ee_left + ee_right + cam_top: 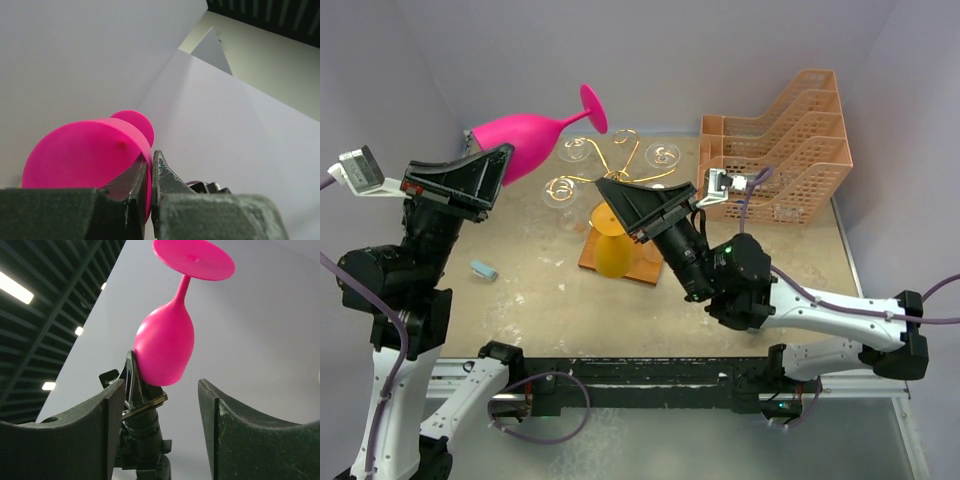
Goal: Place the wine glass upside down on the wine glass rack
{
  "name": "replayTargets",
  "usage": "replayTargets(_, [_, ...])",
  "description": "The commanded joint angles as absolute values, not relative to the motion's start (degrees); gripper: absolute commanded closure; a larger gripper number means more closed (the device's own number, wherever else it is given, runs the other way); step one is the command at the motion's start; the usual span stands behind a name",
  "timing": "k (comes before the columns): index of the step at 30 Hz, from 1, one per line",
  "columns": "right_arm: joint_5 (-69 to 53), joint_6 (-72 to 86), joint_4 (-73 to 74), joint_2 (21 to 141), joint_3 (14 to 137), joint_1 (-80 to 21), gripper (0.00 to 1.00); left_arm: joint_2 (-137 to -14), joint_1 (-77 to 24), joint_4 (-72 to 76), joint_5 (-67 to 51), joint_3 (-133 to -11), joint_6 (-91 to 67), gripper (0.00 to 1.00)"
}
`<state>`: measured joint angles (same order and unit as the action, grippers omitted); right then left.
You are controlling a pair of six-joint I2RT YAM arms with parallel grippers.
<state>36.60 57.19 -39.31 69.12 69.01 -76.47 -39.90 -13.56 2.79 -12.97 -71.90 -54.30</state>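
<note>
The sandy desk (540,300) carries a peach lattice tray stack (800,150) at its far right corner. Left of that stands the wine glass rack (620,160), its gold scrolled arms spreading above a brown wooden base. The right hand (160,382) is raised just in front of the rack, fingers spread wide with nothing between them. The left hand (150,165) is pinched tight on the rim of the pink wine glass (525,140), which is off the desk, left of the rack and clear of it, tilted with its foot towards the right. An inverted yellow glass (610,250) sits at the rack's near side. A small blue piece (484,270) lies near the left arm.
</note>
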Motion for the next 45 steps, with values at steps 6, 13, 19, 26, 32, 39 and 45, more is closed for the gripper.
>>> replayTargets(6, [35.6,67.8,-42.0,70.4,72.9,-72.5,0.43,-38.9,-13.3,17.4,-20.3,-68.5,-61.7,1.0])
replayTargets(13, [32.0,67.2,-46.5,73.0,74.9,-68.8,0.44,-37.9,-13.4,16.8,-21.7,-67.8,-62.3,1.0])
replayTargets(19, [29.1,65.3,-51.8,73.2,74.5,-67.3,0.45,-38.1,-13.4,16.5,-23.9,-68.1,-62.6,1.0])
replayTargets(26, [29.2,67.5,-53.9,74.7,74.4,-67.3,0.52,-38.5,-13.4,23.6,-24.5,-65.4,-67.5,1.0])
replayTargets(32, [29.3,67.6,-54.8,76.8,76.1,-67.4,0.45,-39.4,-13.4,24.2,-23.4,-64.6,-68.7,1.0])
replayTargets(39, [32.1,68.0,-57.5,77.6,75.9,-67.4,0.46,-40.4,-13.3,27.3,-24.2,-63.4,-71.4,1.0])
replayTargets(45, [36.1,66.6,-59.0,78.1,77.1,-67.4,0.51,-40.6,-13.4,28.2,-25.7,-63.7,-74.0,1.0])
